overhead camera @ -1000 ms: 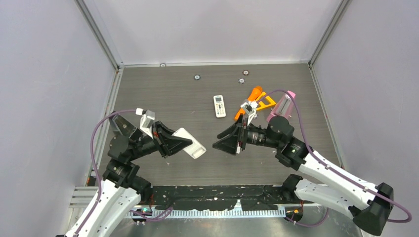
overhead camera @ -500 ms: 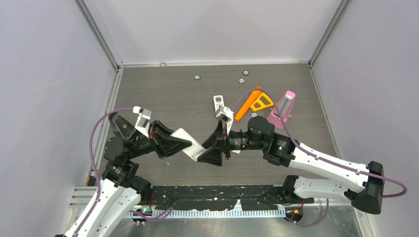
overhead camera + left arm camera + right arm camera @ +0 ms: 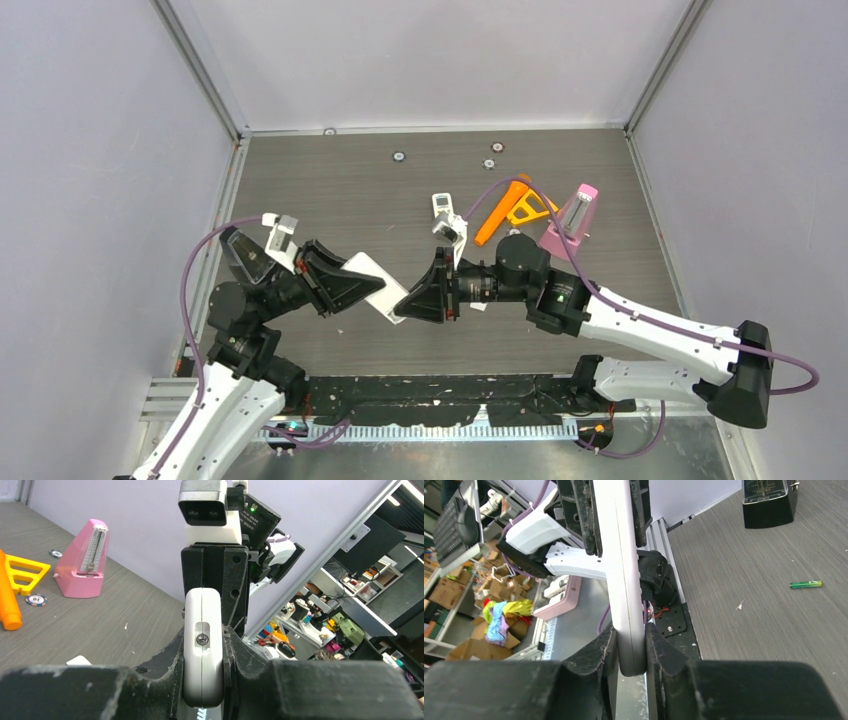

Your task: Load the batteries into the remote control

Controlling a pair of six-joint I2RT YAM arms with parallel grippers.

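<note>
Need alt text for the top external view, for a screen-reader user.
The left gripper clamps one end of a white remote and the right gripper grips the other end, the two meeting mid-frame. Behind them sit a smaller white remote, an orange tool and a pink metronome.

Robotics lab: enclosed test cell.
Pale lilac panel walls and silvery aluminium frame posts are boxing in a dark grey wood-grain tabletop; two white-and-black robot arms are reaching over it, while brown cardboard boxes and cluttered work shelves are showing beyond the enclosure.
</note>
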